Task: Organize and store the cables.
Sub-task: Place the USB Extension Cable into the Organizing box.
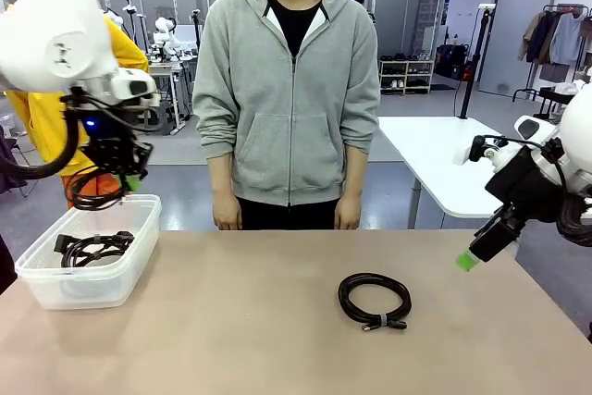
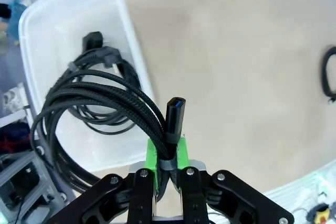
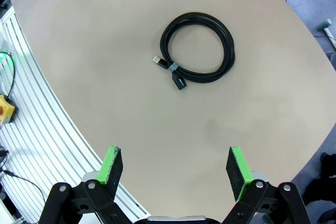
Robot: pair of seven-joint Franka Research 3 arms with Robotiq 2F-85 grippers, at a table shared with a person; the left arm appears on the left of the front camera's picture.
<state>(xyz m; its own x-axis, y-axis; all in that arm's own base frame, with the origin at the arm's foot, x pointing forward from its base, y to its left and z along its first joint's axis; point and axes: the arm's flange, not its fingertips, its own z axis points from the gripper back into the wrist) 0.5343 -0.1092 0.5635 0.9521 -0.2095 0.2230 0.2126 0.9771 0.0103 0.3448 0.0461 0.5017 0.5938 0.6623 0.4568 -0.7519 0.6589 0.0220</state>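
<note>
Tan table (image 1: 231,330) — plastic bin (image 1: 57,289), coiled cable (image 3: 173,67)

The braided black cable coil (image 2: 121,90) has a woven, rough, matt sheath; its plug (image 2: 176,114) is smooth black plastic with a slight gloss. The translucent white plastic tub (image 2: 128,30) looks smooth and frosted. The beige bench (image 3: 94,51) is matt and even. The smooth black cable coil (image 3: 197,19) has a faintly shiny rubbery jacket.

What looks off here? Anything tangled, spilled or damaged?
Nothing stands out. One cable lies coiled in the bin, the left claw is shut on a second coil above the bin, and a third coil lies tied and tidy on the table. The right claw is open above the table.
</note>
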